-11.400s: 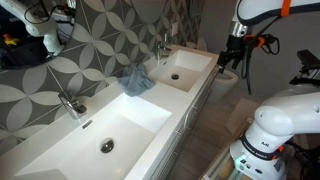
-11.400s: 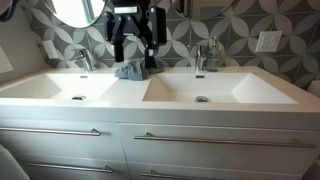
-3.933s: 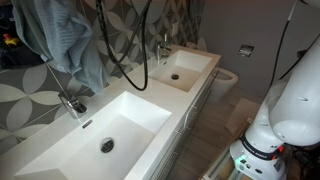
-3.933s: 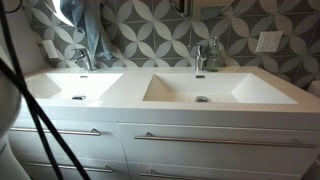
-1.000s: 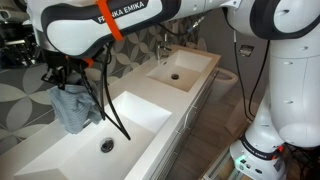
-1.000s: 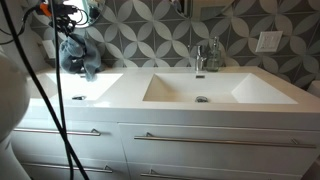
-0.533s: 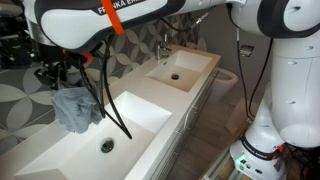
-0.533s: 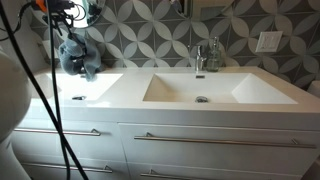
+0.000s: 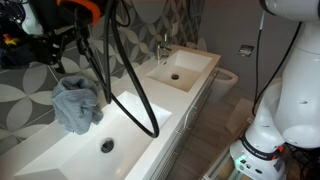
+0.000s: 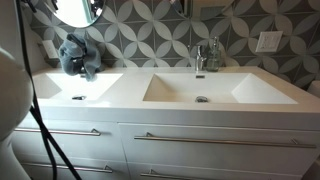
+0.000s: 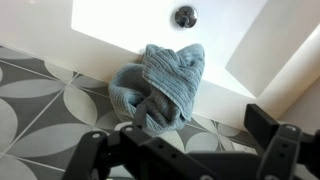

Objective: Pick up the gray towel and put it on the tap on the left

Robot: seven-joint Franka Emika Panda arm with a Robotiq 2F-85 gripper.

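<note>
The gray towel (image 9: 76, 103) hangs bunched over the left tap, which it hides, at the back of the left sink (image 9: 120, 135). It also shows in an exterior view (image 10: 76, 55) and in the wrist view (image 11: 160, 85). My gripper (image 11: 185, 150) is open and empty, above the towel and apart from it. In an exterior view the gripper (image 9: 50, 52) is up against the patterned wall tiles.
The right sink (image 10: 200, 90) has its own tap (image 10: 199, 57) and a bottle (image 10: 213, 55) beside it. A round mirror (image 10: 75, 10) hangs above the left sink. My cables (image 9: 110, 70) hang over the counter. A toilet (image 9: 226, 80) stands beyond the vanity.
My gripper has let go of the towel and risen away from it. The towel now stays draped on the left tap.
</note>
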